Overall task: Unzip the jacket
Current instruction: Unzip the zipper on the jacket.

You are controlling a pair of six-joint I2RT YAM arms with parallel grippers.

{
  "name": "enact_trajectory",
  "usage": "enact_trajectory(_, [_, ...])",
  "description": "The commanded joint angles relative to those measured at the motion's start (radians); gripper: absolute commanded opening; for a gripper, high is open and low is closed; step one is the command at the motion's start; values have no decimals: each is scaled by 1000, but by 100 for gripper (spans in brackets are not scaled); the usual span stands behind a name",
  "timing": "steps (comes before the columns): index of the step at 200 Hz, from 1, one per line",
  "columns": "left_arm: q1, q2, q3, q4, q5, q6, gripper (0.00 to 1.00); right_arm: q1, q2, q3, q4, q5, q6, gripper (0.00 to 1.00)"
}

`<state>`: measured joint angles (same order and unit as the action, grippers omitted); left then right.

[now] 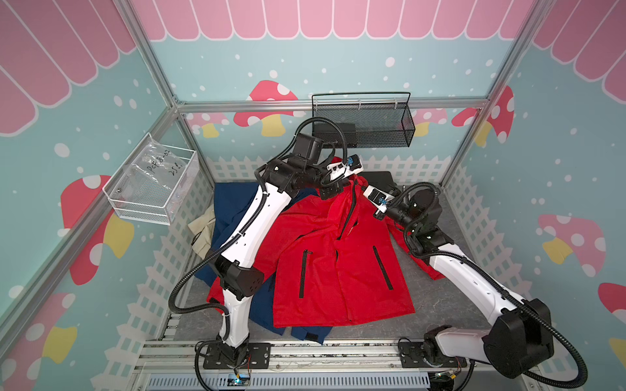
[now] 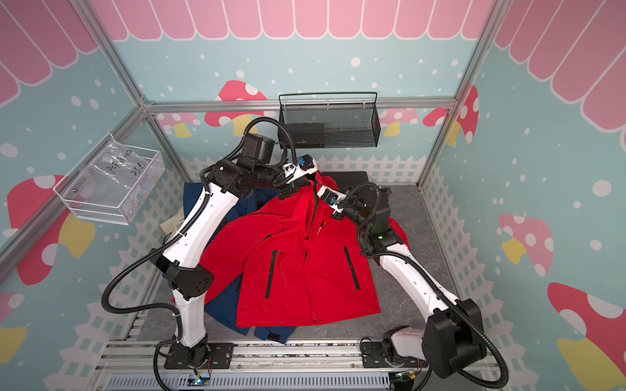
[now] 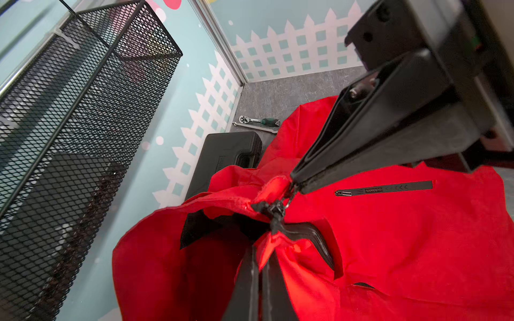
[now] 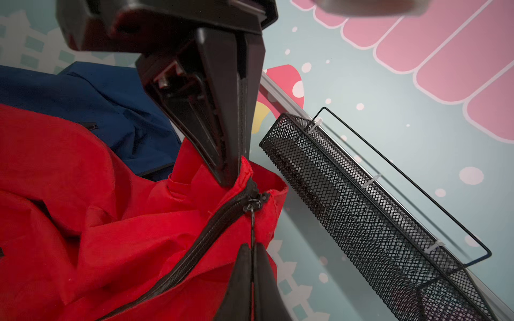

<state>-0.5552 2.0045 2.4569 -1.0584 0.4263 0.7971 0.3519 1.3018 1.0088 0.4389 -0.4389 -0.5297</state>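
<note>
A red jacket (image 1: pixel 325 264) lies front up on the grey table, its collar (image 1: pixel 356 181) pulled up off the surface. My left gripper (image 3: pixel 260 250) is shut on the red collar fabric beside the top of the zip. The black zipper (image 4: pixel 194 241) runs closed down from the slider (image 4: pixel 254 201), which sits at the collar's top edge. My right gripper (image 4: pixel 252 247) is shut on the thin black pull tab (image 4: pixel 252 225) hanging from that slider. In the left wrist view the right gripper's fingertips (image 3: pixel 296 180) reach in just above the slider (image 3: pixel 274 208).
A blue jacket (image 1: pixel 230 210) lies under the red one, with beige cloth (image 1: pixel 203 230) at its left. A black mesh basket (image 1: pixel 362 125) hangs on the back wall close behind both grippers. A white wire basket (image 1: pixel 152 189) hangs left. A black case (image 3: pixel 228 155) and a ratchet wrench (image 3: pixel 258 121) lie at the back.
</note>
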Motion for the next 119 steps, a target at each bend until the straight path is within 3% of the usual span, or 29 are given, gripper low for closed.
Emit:
enact_trajectory(1, [-11, -73, -3, 34, -4, 25, 0, -11, 12, -26, 70, -81, 24, 8])
enact_trajectory(72, [-22, -73, -7, 34, 17, 18, 0, -18, 40, -26, 140, -134, 63, 14])
enact_trajectory(119, [-30, -85, -27, 34, 8, 17, 0, -18, 44, -37, 222, -81, 96, 17])
